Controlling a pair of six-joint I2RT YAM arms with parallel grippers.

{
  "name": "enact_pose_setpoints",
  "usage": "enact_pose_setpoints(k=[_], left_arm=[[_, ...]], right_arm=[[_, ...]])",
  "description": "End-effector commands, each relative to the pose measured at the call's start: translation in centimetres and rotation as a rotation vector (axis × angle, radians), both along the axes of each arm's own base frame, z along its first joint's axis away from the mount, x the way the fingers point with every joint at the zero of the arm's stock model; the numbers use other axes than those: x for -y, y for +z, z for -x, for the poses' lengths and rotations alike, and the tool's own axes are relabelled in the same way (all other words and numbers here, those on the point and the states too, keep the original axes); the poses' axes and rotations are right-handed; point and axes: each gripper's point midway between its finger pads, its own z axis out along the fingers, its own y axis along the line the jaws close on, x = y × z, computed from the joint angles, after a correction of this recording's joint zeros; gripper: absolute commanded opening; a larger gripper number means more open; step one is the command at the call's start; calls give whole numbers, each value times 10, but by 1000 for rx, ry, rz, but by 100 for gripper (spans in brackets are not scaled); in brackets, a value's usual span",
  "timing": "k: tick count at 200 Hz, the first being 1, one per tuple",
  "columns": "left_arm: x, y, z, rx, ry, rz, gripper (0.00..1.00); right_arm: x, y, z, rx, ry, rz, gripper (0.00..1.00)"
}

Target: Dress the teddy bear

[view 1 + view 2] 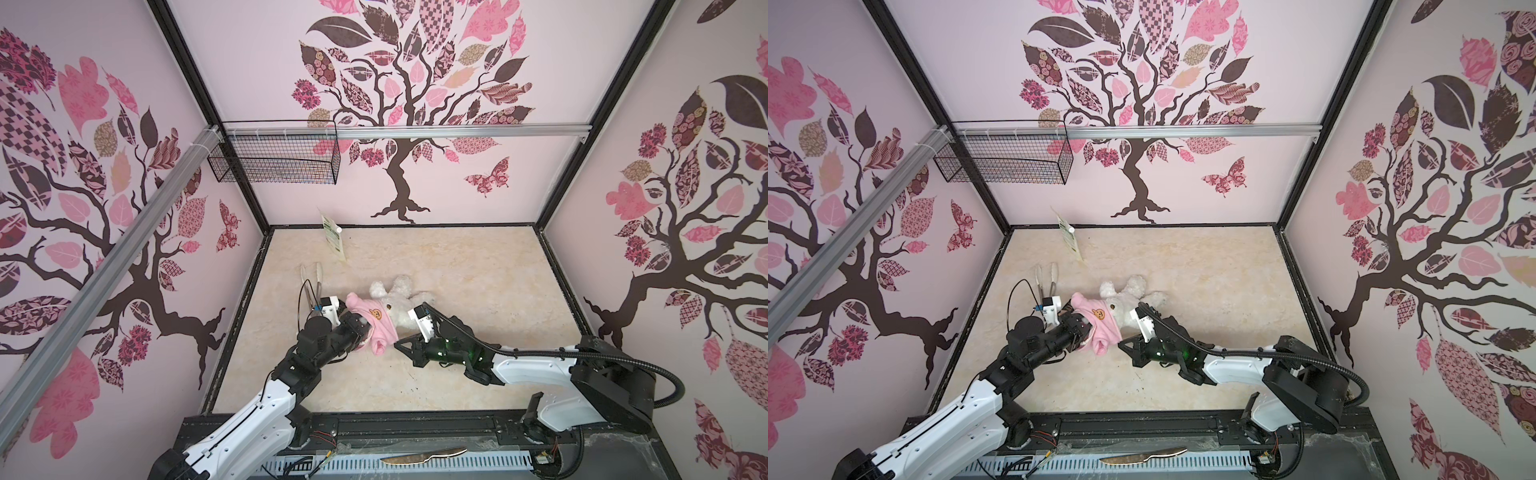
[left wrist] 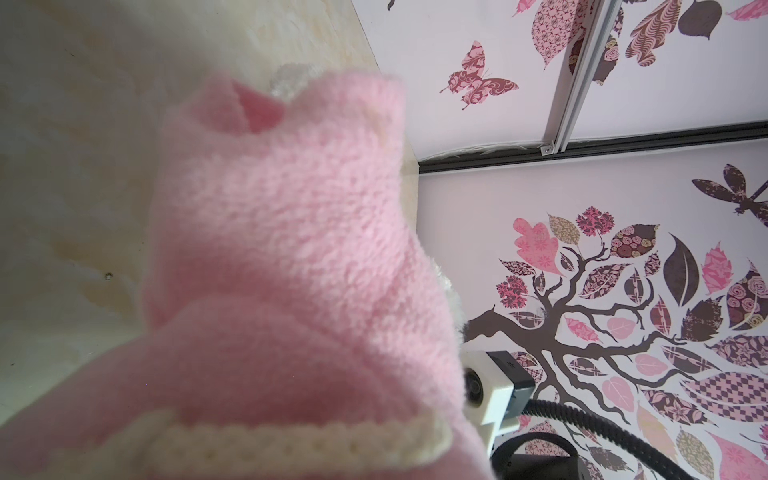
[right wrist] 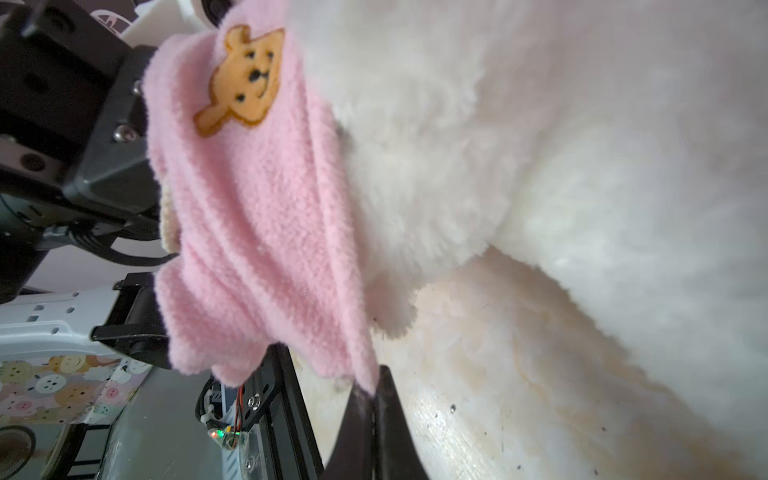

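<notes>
The white teddy bear (image 1: 401, 297) (image 1: 1131, 295) lies on the table. A pink hoodie (image 1: 372, 322) (image 1: 1096, 322) with an orange bear patch (image 3: 241, 79) covers its near-left end and hangs loose below that. My left gripper (image 1: 362, 330) (image 1: 1086, 332) is buried in the hoodie's left side and shut on the fabric. In the left wrist view the hoodie (image 2: 291, 249) hides the jaws. My right gripper (image 1: 396, 343) (image 3: 374, 395) is shut, pinching the hoodie's lower edge (image 3: 361, 370) well above the table. White fur of the bear (image 3: 540, 145) fills the upper right of the right wrist view.
Metal tongs (image 1: 311, 282) lie just behind the left arm. A printed card (image 1: 334, 239) leans near the back wall. A black wire basket (image 1: 274, 160) hangs from the rail at the upper left. A knife (image 1: 424, 456) rests on the front rail.
</notes>
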Motion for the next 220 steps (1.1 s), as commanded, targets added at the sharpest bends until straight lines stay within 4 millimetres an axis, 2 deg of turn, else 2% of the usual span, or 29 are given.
enact_pose_setpoints(k=[1,23,55,75,94,114,136,157,161,185,220], left_arm=[[-19,54,-15,168,120,117,0],[-11,55,-10,161,69,141,0],[5,59,-3,178,-42,141,0],[15,61,3,201,-120,113,0],[26,61,10,225,-211,66,0],[36,55,15,246,-301,-8,0],[40,47,16,279,-362,-119,0],[45,45,15,340,-405,-196,0],[44,38,15,326,-415,-225,0],[43,33,14,407,-468,-379,0],[49,37,23,643,-573,-569,0]], right_arm=[[50,-73,-5,-143,-112,188,0],[70,-79,-21,-114,-208,240,0],[104,-75,-48,-92,-362,242,0],[127,-68,-62,-69,-443,240,0],[139,-54,-72,-31,-485,228,0],[134,-35,-73,24,-454,202,0],[102,-9,-56,71,-253,75,0],[85,-8,-39,24,-113,49,0],[84,-9,-36,20,-97,49,3],[90,-3,-27,35,-75,84,16],[102,44,-18,161,-79,73,31]])
